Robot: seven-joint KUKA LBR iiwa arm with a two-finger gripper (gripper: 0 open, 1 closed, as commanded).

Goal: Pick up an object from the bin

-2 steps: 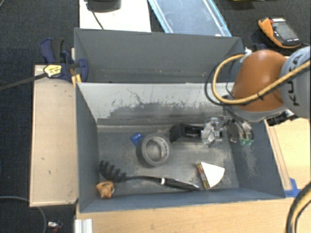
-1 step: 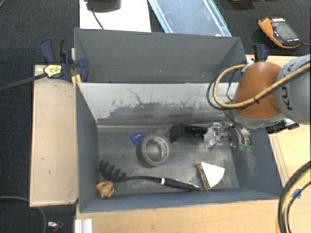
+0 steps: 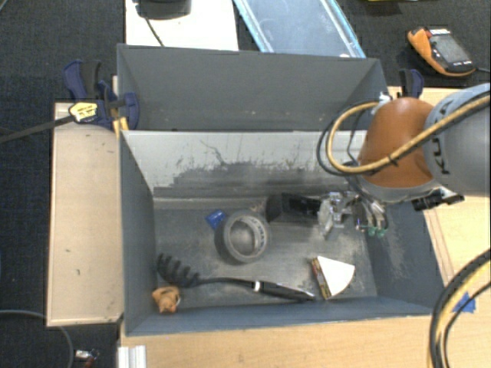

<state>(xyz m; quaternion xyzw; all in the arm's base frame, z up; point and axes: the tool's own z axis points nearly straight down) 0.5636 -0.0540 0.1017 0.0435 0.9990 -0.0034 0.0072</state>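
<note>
My gripper (image 3: 335, 211) hangs low in the right half of the bin, close to the back wall. A black block-like thing (image 3: 290, 207) lies just to its left, touching or nearly touching it. Below the gripper, near the front wall, rests a white wedge with a brown edge (image 3: 335, 274). A grey roll of tape (image 3: 244, 238) lies flat in the middle of the bin floor, apart from the gripper.
A small blue thing (image 3: 215, 219) sits at the roll's upper left. A black slotted spoon (image 3: 222, 279) stretches along the front wall, and a tan lump (image 3: 166, 298) lies in the front left corner. The arm with its orange cover and cables comes in over the right rim.
</note>
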